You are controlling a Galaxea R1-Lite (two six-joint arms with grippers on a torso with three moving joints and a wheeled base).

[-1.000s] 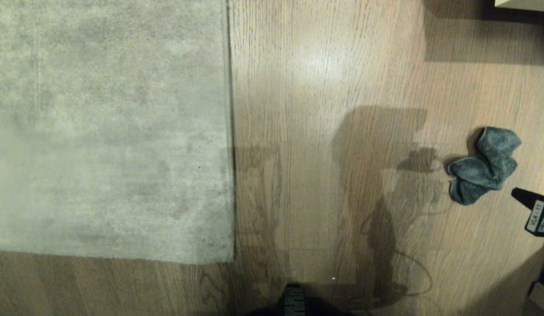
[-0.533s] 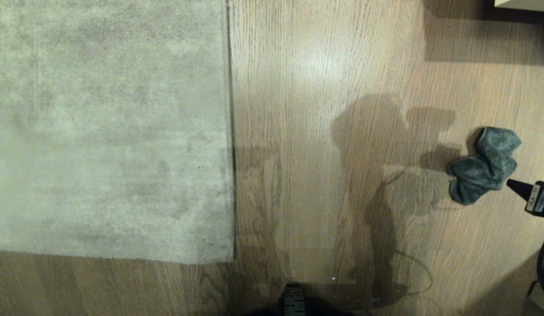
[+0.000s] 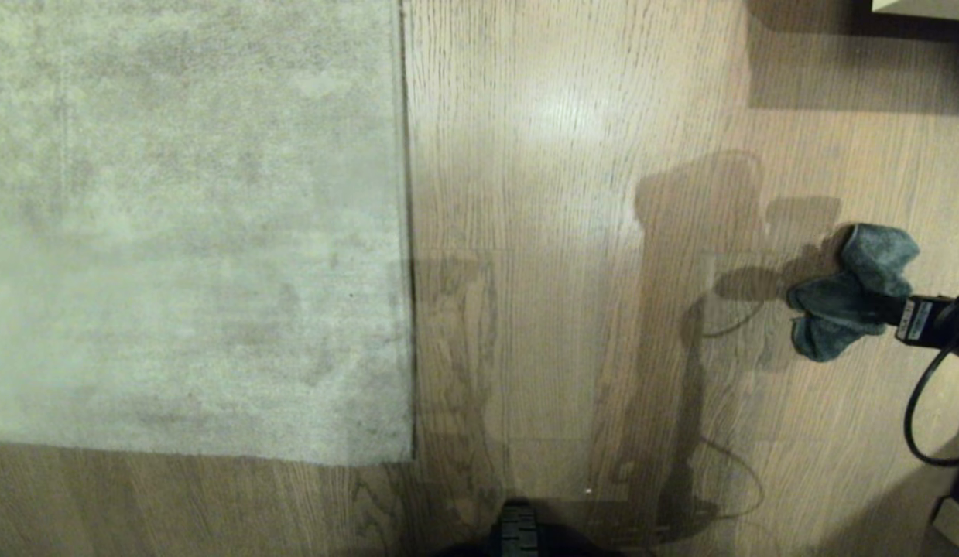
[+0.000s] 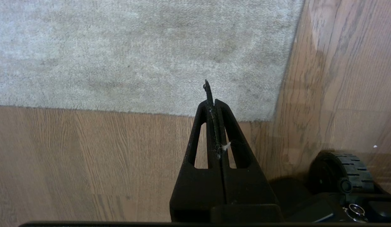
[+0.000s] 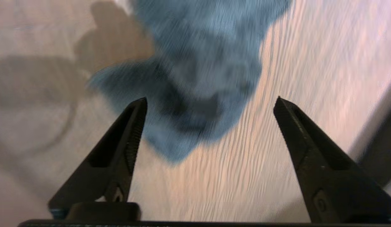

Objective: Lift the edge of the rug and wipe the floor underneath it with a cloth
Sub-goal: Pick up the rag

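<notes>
Now: right hand spread over the cloth

Right hand (image 5: 209, 102) with fingers wide apart, hovering just over the crumpled cloth (image 3: 843, 298) on the floor (image 3: 572, 232), well right of the rug edge (image 3: 407, 255), flat on the planks. Left hand (image 4: 211, 104) pressed together, empty, near the rug's corner.

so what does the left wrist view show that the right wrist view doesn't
Only the left wrist view shows the rug edge with its square corner lying flat, the shut left gripper above it, and a wheel of the base. Only the right wrist view shows the cloth crumpled ahead of the right gripper, whose fingers are spread wide and hold nothing. Both show the floor of wood-grain planks.
</notes>
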